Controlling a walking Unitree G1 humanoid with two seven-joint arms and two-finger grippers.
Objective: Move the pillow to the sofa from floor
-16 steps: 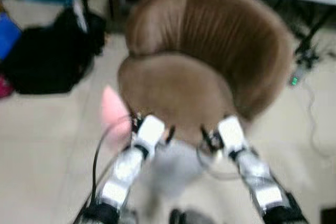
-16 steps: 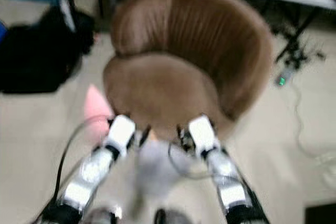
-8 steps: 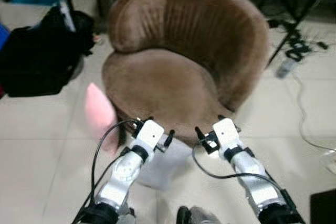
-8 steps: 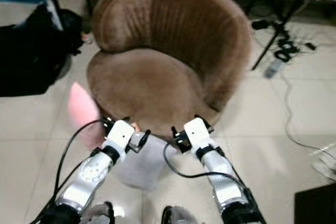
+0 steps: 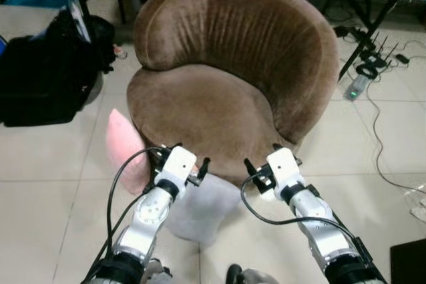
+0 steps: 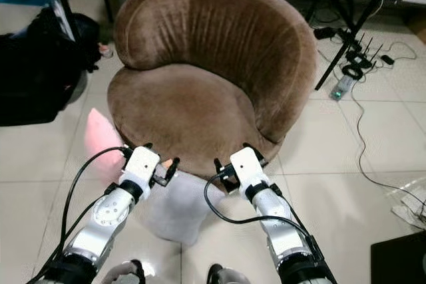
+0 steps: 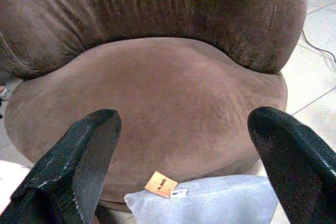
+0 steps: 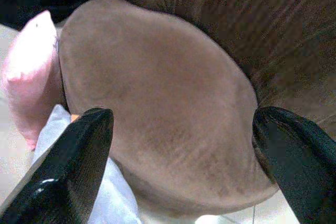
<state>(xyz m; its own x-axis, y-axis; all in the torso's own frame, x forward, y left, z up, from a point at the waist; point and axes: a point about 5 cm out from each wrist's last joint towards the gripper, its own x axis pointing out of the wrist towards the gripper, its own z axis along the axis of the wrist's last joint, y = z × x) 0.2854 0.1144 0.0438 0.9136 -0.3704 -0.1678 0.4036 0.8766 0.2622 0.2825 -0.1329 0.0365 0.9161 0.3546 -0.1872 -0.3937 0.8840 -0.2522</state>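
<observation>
Brown velvet tub sofa (image 5: 226, 98) now sits sharp and centred as walking blur settles; left pincer (image 7: 178, 145) and right pincer (image 8: 178, 145), both wide, hover above the white pillow (image 5: 200, 207) on the floor (image 5: 53, 191), ready to descend.

Both silver arms reach forward and down, angled inward, wrists level with each other. The left end effector (image 7: 181, 145) has its 2 black fingers (image 7: 79, 166) spread wide apart, gripping nothing. The right end effector (image 8: 181, 150) likewise holds its 2 fingers (image 8: 73, 163) wide apart and unladen.
</observation>
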